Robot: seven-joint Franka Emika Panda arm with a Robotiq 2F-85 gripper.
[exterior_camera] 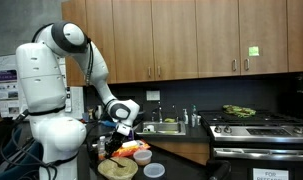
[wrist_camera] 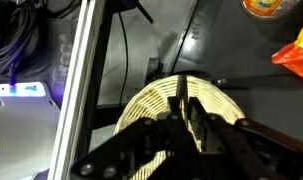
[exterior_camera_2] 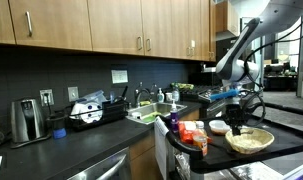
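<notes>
Blk table [wrist_camera: 253, 82]: woven basket [wrist_camera: 141, 106] under gripper [wrist_camera: 186, 108]

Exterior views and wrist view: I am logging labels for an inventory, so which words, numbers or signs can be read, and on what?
No text can be read.
Wall poster: print too small.
Sign on the oven door: blurred.
Paper on the backsplash: too small.
Snack packets: print blurred.
Orange packet, wrist view: print blurred.
Woven basket below the gripper: no print.
</notes>
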